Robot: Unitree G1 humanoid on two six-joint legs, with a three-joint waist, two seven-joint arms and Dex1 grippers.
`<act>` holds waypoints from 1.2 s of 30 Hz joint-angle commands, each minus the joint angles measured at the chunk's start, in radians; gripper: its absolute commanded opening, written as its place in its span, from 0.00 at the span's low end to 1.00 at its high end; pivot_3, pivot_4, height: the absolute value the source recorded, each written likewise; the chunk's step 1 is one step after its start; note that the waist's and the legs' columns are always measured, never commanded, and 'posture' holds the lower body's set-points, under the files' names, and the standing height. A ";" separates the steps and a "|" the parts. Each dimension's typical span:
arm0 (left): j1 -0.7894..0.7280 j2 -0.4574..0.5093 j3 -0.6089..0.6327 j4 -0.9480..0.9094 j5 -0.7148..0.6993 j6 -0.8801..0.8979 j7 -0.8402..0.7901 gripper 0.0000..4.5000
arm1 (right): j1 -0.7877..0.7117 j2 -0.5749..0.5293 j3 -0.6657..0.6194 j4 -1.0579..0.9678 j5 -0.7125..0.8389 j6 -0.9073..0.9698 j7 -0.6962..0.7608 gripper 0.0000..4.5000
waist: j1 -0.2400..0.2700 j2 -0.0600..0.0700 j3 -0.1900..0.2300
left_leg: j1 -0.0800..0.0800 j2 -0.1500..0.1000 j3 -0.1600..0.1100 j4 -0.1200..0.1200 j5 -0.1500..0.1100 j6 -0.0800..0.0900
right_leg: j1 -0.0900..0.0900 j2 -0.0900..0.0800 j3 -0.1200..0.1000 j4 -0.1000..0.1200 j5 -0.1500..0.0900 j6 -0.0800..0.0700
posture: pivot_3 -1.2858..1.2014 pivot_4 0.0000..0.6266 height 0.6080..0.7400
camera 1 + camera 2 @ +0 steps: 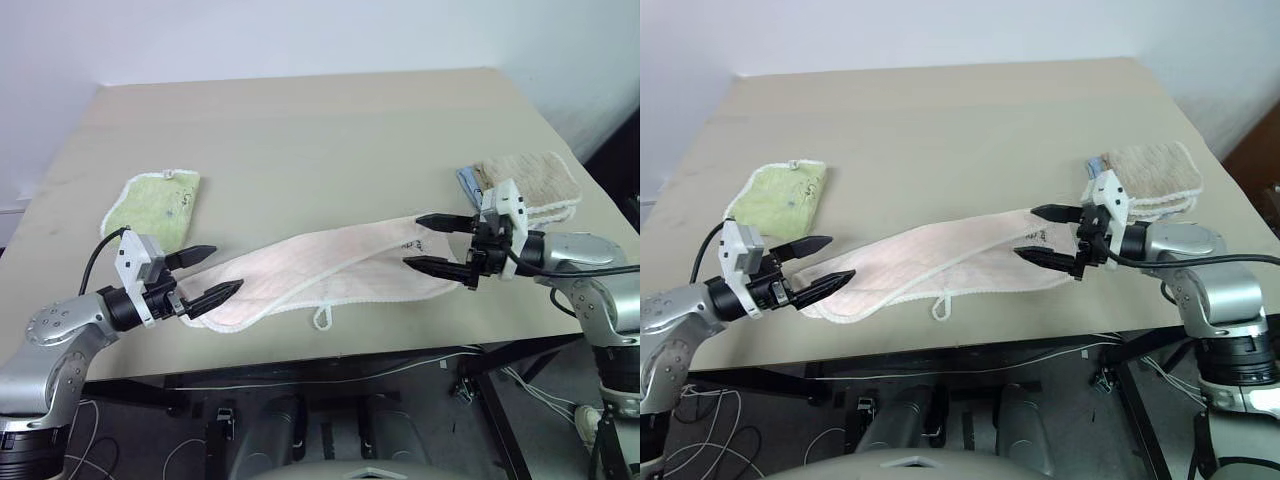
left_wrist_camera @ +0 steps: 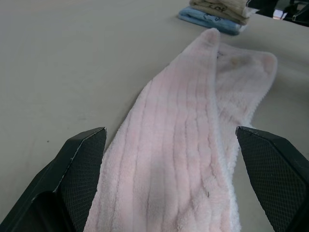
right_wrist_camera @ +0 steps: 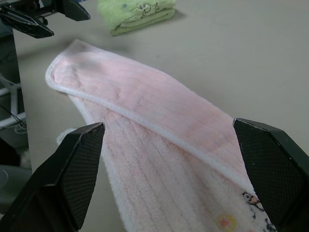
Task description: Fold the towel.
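A beige table [image 1: 300,130] carries everything. The left gripper [image 1: 205,275] hangs wide apart at the near-left end of the pink towel [image 1: 330,265], holding nothing. The right gripper [image 1: 435,243], equally wide and empty, faces the opposite end. The towel's long axis runs between them along the table's near edge, so each arm has its own end nearest.

The towel [image 1: 330,265] lies on the table [image 1: 300,130] between two folded towels [image 1: 155,205].
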 commanded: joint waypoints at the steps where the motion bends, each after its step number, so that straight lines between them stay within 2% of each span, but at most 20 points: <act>1: 0.000 0.016 0.020 -0.044 -0.012 -0.002 0.004 1.00 | -0.047 0.007 -0.010 0.013 -0.001 -0.029 0.013 0.99 | -0.001 0.000 0.000 | 0.000 0.000 0.000 0.000 0.000 0.000 | 0.000 0.000 0.000 0.000 0.000 0.000 | 0.52 0.24 1.00; 8: -0.032 -0.009 -0.021 -0.053 -0.025 0.004 0.015 1.00 | -0.057 0.024 -0.027 0.037 -0.016 -0.041 -0.014 0.99 | 0.002 0.000 0.000 | 0.000 0.000 0.000 0.000 0.000 0.000 | -0.001 0.000 0.000 0.002 0.000 0.000 | 0.52 0.24 1.00; 13: -0.060 -0.029 -0.062 -0.036 -0.007 -0.005 0.021 1.00 | -0.048 -0.013 -0.052 0.076 -0.041 -0.051 -0.023 0.99 | 0.001 0.000 0.000 | 0.000 0.000 0.000 0.000 0.000 0.000 | 0.000 0.000 0.000 0.002 0.000 0.000 | 0.52 0.24 1.00; 20: -0.108 -0.055 -0.103 -0.036 -0.024 0.014 0.024 1.00 | -0.047 -0.022 -0.089 0.071 -0.023 0.050 -0.098 0.99 | -0.002 0.000 0.000 | 0.000 0.000 0.000 0.000 0.000 0.000 | -0.001 0.000 0.000 0.002 0.000 0.000 | 0.52 0.24 1.00; 25: -0.114 -0.062 -0.124 -0.018 -0.001 0.000 0.016 1.00 | -0.047 -0.034 -0.076 0.118 -0.101 -0.025 -0.132 0.99 | 0.000 0.000 0.000 | 0.000 0.000 0.000 0.000 0.000 0.000 | -0.001 0.000 0.000 0.002 0.000 0.000 | 0.52 0.24 1.00; 31: -0.169 -0.129 -0.190 0.001 0.020 -0.006 0.051 1.00 | -0.175 -0.045 0.062 0.365 -0.353 -0.157 -0.223 0.99 | 0.000 0.000 0.000 | 0.000 -0.001 0.000 0.001 0.000 0.000 | 0.000 0.000 0.000 0.002 0.000 0.000 | 0.52 0.24 1.00; 36: -0.165 -0.139 -0.189 0.001 0.028 -0.012 0.060 1.00 | -0.287 -0.044 0.134 0.513 -0.459 -0.271 -0.191 0.99 | -0.004 0.000 0.000 | 0.000 -0.001 0.000 0.000 0.001 -0.001 | -0.002 0.001 0.000 0.003 0.000 0.000 | 0.52 0.24 1.00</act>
